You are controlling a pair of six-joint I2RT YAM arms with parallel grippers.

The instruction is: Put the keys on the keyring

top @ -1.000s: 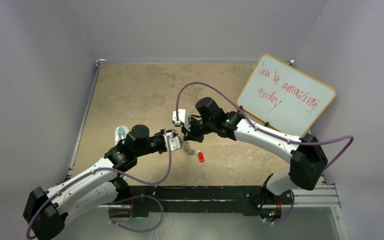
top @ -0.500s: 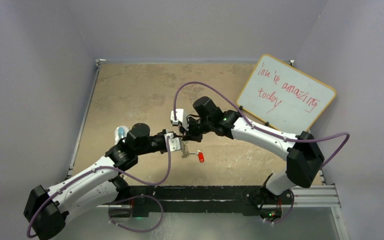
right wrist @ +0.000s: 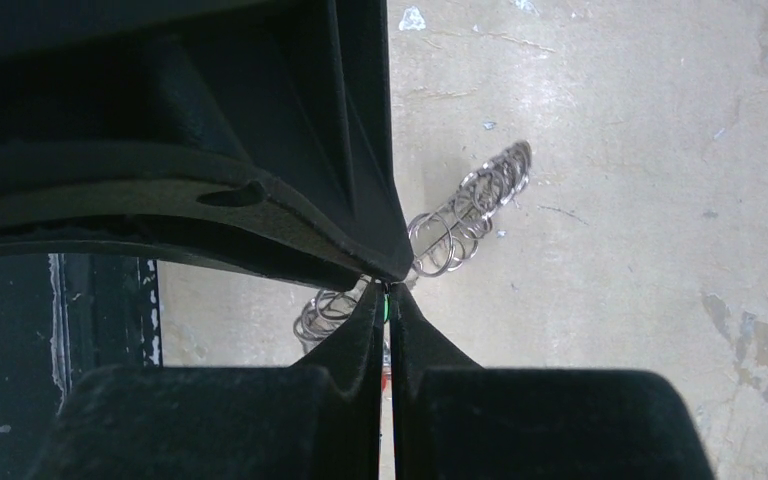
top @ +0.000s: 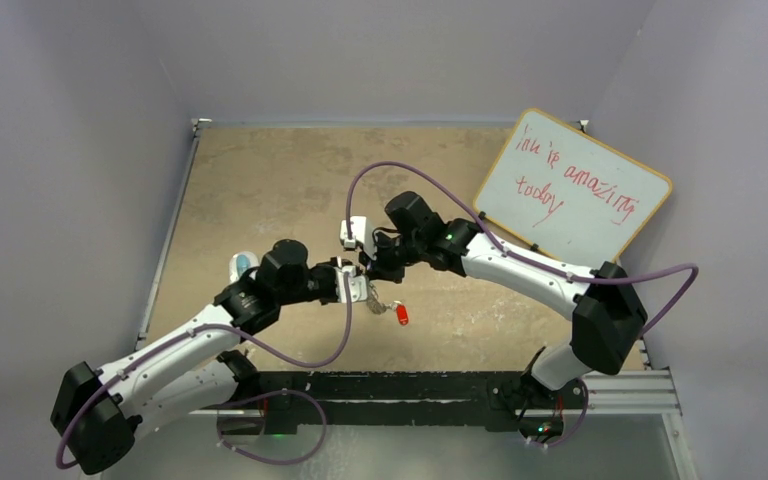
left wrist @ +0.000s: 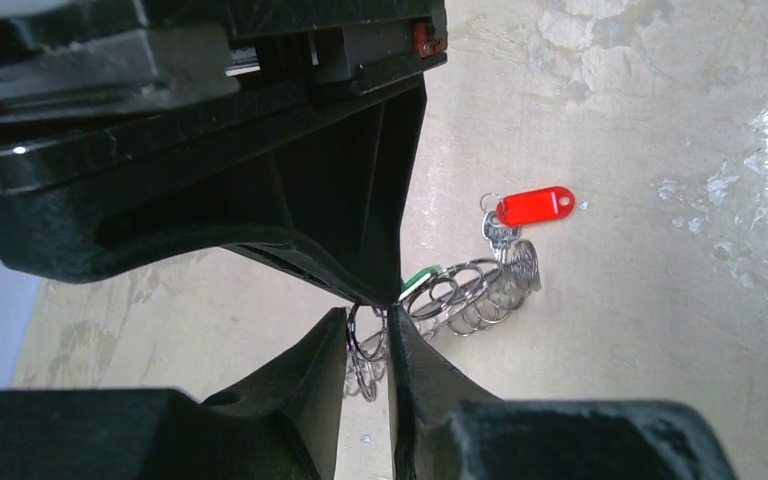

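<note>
Keyring [left wrist: 480, 295] pinched by one loop in the nearly closed left gripper [left wrist: 368, 335], strung out past its tips to the red key [left wrist: 533, 205] at the far end. Green key [left wrist: 418, 279] mostly hidden, only a sliver clamped in the pressed-together right gripper [right wrist: 388, 300], the rest blocked from view.

The keyring [left wrist: 480, 295] is bright, polished metal wire, and the red key [left wrist: 534, 205] has a smooth, glossy plastic head on silvery metal, while the green key [left wrist: 418, 280] shows only glossy plastic. The table [left wrist: 640, 330] is matt, mottled beige and looks rough and scuffed. The left end effector [left wrist: 368, 340] and right end effector [right wrist: 387, 300] are matt black plastic, faintly scratched.
</note>
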